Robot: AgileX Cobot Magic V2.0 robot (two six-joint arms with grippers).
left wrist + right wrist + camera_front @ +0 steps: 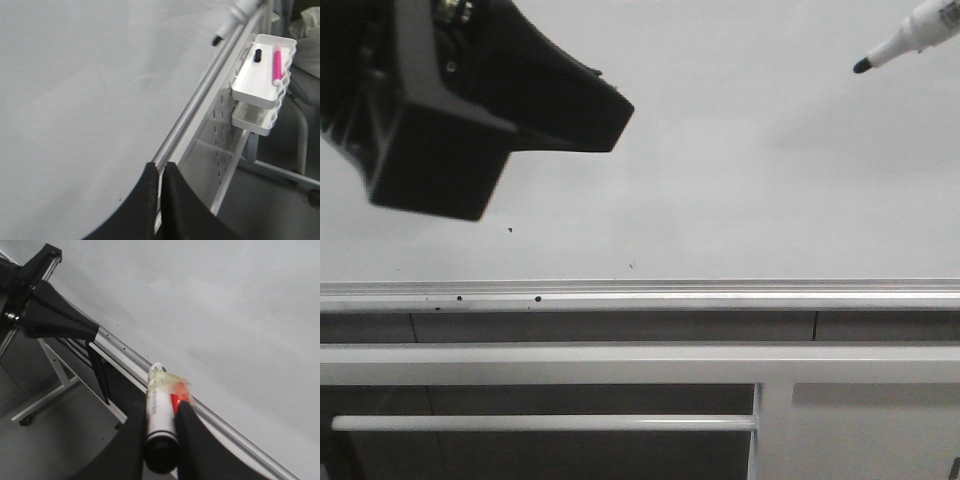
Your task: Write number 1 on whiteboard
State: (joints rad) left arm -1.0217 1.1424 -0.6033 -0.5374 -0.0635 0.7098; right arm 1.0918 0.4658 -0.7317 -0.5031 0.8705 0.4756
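The left gripper [560, 125] is seen at the upper left of the front view, a dark bulk held in front of the whiteboard [740, 180]. In its wrist view the two black fingers [142, 210] are pressed nearly together, only a thin slit being left between them, and nothing is gripped. The board's silver rail [720, 297] is crossed by that slit. A few small dark specks [510, 231] are dotted on the lower board and rail.

No stroke of the number 1 can be made out on the white surface in any view.

At the upper right of the front view, a marker [905, 42] is held tilted, its black tip pointed down and to the left, close to the board; contact cannot be judged. In the right wrist view the marker's barrel [161, 425] is clamped between the fingers [192, 440] of the right gripper [160, 440]. A white tray [262, 75] with a pink pen [277, 62] is fixed beside the board.
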